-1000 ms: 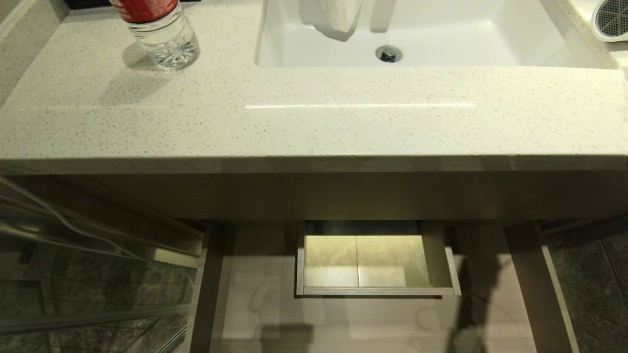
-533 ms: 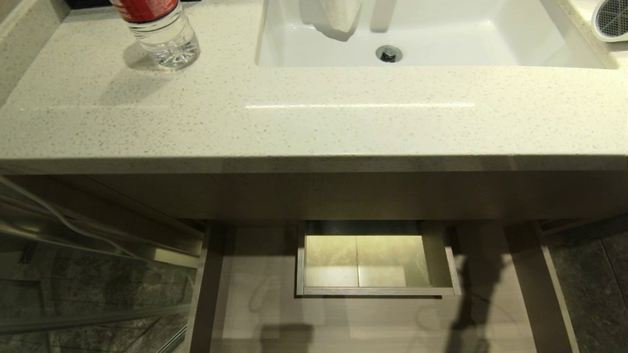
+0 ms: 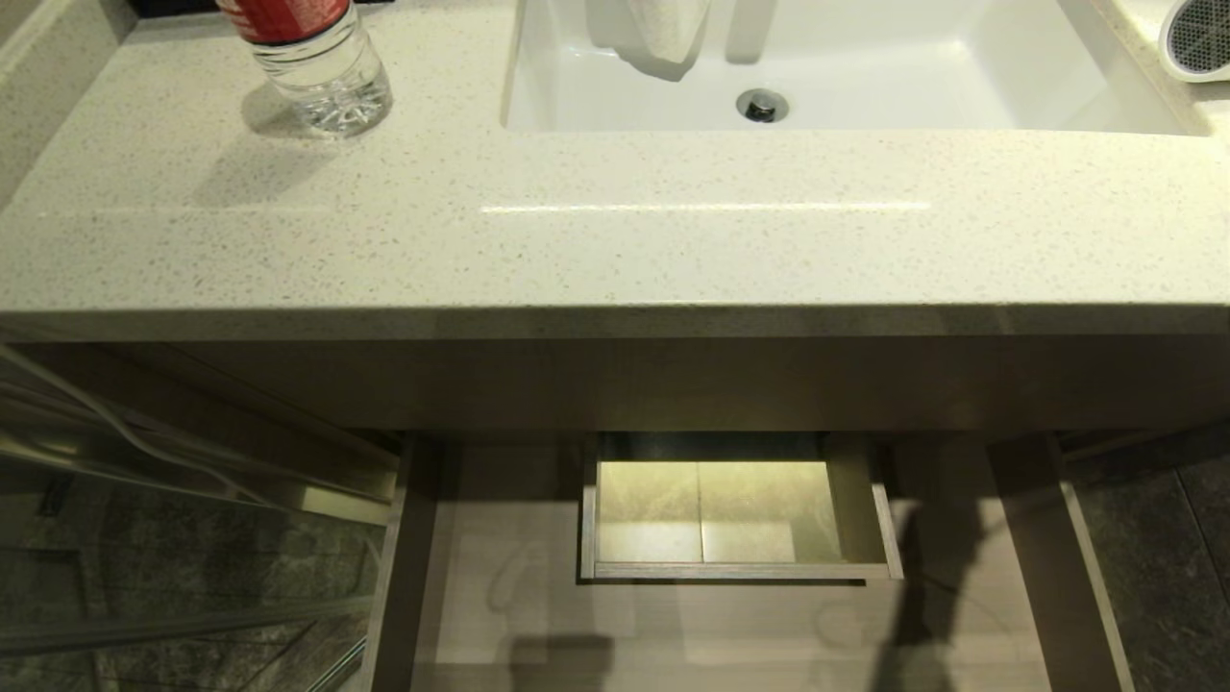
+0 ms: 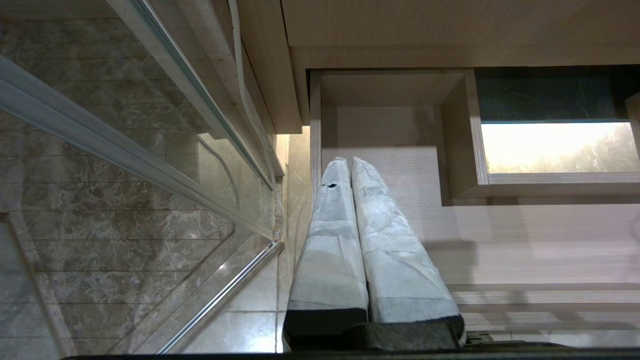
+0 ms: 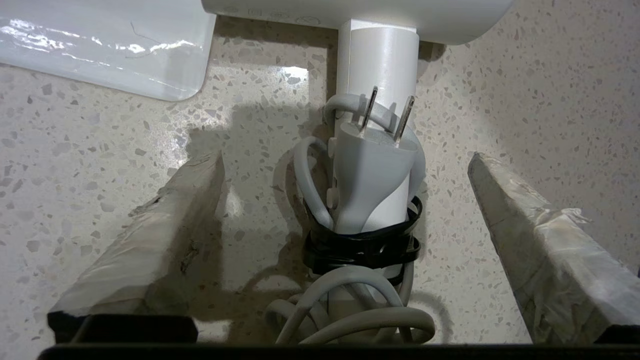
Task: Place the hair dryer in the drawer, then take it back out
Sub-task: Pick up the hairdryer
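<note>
The white hair dryer [image 3: 1196, 38] lies at the counter's far right corner, its grey mesh grille showing. In the right wrist view its handle [image 5: 380, 55] lies on the speckled counter, with the plug and coiled cord tied to it by a black band. My right gripper [image 5: 345, 160] is open, one finger on each side of the handle, neither touching it. The pale wood drawer [image 3: 500, 596] stands pulled out under the counter, with its boxed cut-out [image 3: 730, 509] at mid-rear. My left gripper [image 4: 345, 162] is shut and empty, hanging over the left part of the drawer [image 4: 500, 235].
A clear red-labelled bottle [image 3: 317, 67] stands at the counter's back left. The white sink [image 3: 961, 77] fills the back middle, and its corner [image 5: 110, 45] lies close beside the dryer. A glass shower panel [image 3: 173, 557] runs along the drawer's left.
The dark shadow on the drawer's right part has shifted slightly. The hair dryer, drawer and bottle have not moved.
</note>
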### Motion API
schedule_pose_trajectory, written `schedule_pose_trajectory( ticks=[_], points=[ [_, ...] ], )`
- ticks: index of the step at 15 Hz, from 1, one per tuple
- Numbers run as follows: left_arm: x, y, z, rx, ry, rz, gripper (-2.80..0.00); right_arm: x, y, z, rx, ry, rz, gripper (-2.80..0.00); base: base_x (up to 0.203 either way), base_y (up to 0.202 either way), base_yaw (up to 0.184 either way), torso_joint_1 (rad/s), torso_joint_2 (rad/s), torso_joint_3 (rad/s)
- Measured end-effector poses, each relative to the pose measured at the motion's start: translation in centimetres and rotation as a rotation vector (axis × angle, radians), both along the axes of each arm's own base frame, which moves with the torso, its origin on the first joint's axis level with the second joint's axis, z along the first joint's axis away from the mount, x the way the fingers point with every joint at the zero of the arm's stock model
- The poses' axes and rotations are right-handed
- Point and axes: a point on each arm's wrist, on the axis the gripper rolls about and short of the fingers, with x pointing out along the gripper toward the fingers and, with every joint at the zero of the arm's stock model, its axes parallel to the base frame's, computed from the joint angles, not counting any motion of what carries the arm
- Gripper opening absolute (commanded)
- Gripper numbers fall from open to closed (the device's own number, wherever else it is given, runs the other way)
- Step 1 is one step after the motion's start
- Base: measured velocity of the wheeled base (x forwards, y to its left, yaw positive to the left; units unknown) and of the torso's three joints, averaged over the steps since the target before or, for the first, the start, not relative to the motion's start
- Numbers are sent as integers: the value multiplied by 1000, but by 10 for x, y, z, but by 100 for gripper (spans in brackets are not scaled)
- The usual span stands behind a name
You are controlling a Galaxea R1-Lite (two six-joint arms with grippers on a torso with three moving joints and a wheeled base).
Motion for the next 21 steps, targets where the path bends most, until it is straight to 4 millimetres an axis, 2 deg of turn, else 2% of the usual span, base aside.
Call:
schedule_pose_trajectory(
  ticks=[4,11,17,21],
  points=[
    [0,0,0,0,0,0,-280,-2,-1,-4,-20,44,-34,0,0,0,0,0,0,0],
    [0,0,0,0,0,0,-280,2,-9,-21,60,169,-74,0,0,0,0,0,0,0],
    [0,0,0,0,0,0,-280,5,-14,-25,125,175,-99,0,0,0,0,0,0,0],
    [0,0,0,0,0,0,-280,8,-14,-26,147,173,-53,0,0,0,0,0,0,0]
  ],
)
